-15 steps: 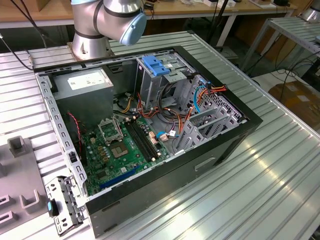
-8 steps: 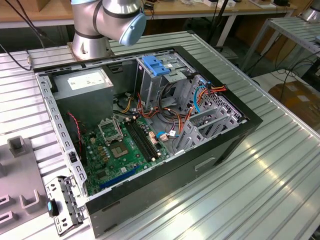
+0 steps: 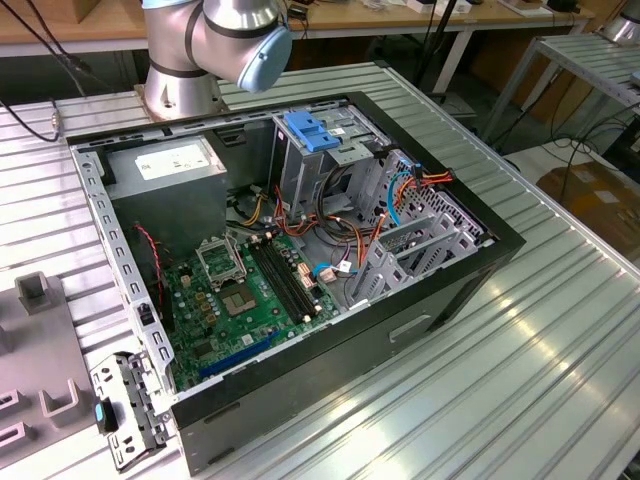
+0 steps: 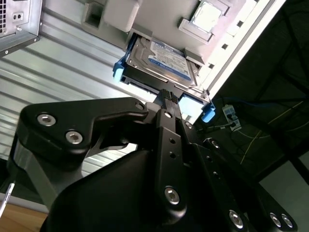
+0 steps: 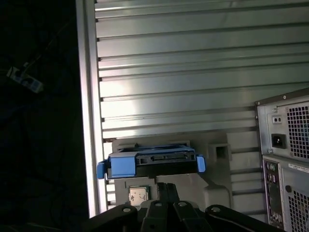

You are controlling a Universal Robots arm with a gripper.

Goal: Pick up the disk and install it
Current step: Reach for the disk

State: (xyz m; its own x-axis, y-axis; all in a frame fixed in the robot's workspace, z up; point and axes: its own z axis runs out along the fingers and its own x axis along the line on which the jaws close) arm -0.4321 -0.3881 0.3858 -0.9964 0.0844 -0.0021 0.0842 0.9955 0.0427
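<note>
gripper [image 4: 166, 95] in the second wrist view has its black fingers pressed together with nothing between them, tips just short of the disk [image 4: 161, 58]. the disk stands on end, label sideways, in a grey holder [image 4: 120, 14], its connector end and blue tabs toward the gripper, its long axis running away from it. in the first wrist view the connector end faces the camera, with a chip [image 5: 139, 195] just beside it. in the exterior view an open case [image 3: 400, 330] sits on the ribbed table [image 3: 560, 380].

The disk [image 4: 143, 49] is silver-grey with a blue-and-white label [image 4: 170, 58], framed by blue rails [image 4: 120, 67]. The end effector [image 4: 166, 95] is black. The table [image 3: 560, 330] is ribbed silver; the motherboard [image 3: 240, 300] is green.
</note>
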